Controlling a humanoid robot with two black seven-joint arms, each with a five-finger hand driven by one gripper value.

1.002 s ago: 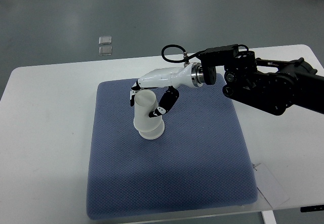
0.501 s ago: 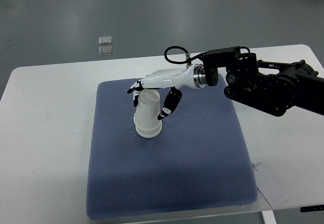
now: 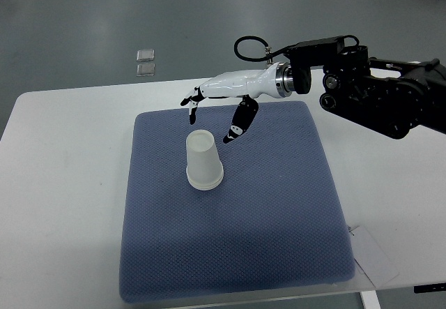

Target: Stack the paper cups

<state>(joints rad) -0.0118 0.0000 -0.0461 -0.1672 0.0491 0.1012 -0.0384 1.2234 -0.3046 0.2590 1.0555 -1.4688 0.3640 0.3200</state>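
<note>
A stack of white paper cups point(image 3: 203, 161) stands upside down, rim down, on the blue mat point(image 3: 230, 253), left of the mat's middle. My right hand point(image 3: 212, 117) hovers above and behind the stack, apart from it. Its fingers point(image 3: 237, 127) are spread and hold nothing. The right arm point(image 3: 376, 96) comes in from the right edge. No left arm shows.
The mat lies on a white table point(image 3: 63, 183). A white paper tag point(image 3: 373, 257) lies at the mat's front right corner. Two small clear squares point(image 3: 145, 61) lie on the grey floor beyond the table.
My right hand has let go of the cup, which now stands upside down on the stack. The hand has lifted away up and back to the right.
</note>
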